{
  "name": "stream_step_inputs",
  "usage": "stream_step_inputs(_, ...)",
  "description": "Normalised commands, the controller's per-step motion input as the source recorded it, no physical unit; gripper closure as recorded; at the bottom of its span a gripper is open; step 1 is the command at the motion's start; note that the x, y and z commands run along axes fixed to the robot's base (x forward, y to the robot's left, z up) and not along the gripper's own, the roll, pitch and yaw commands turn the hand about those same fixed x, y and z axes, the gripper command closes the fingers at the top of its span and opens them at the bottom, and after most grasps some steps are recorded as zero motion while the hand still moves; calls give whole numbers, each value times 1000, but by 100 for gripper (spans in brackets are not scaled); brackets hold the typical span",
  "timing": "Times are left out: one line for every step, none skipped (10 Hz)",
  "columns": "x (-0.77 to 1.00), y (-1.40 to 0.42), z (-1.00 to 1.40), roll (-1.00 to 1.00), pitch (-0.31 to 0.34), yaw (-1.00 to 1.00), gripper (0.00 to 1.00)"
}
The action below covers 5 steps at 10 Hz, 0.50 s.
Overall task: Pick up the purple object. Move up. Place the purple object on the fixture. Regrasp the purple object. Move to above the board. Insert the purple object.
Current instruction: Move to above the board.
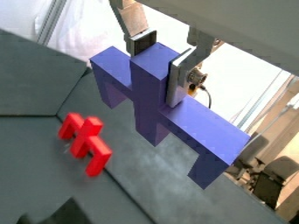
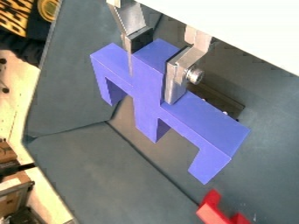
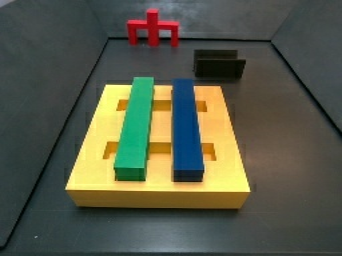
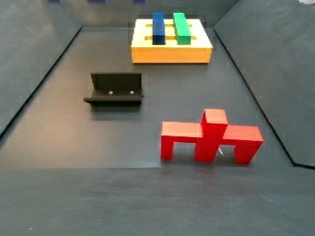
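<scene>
in both wrist views my gripper [image 1: 162, 59] has its jaws clamped on the purple object's [image 1: 163, 101] central stub, holding it above the dark floor [image 1: 140, 175]. the red pronged piece [image 1: 84, 143] lies below. the fixture [image 3: 219, 65] stands empty behind the board [image 3: 160, 180].
</scene>
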Motion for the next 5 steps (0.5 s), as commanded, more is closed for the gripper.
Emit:
stream_step_inputs(26,-3,268,12,55,32,100)
stream_step_inputs(-977,-1400,298,-1000,104,-16,100)
stream_step_inputs(-999,-1400,292,-1000,99,-18,100)
stream_step_inputs(-1068,-1400,309,-1000,75,-7,100)
stream_step_inputs(-1105,-1400,285,-1000,73,6,100)
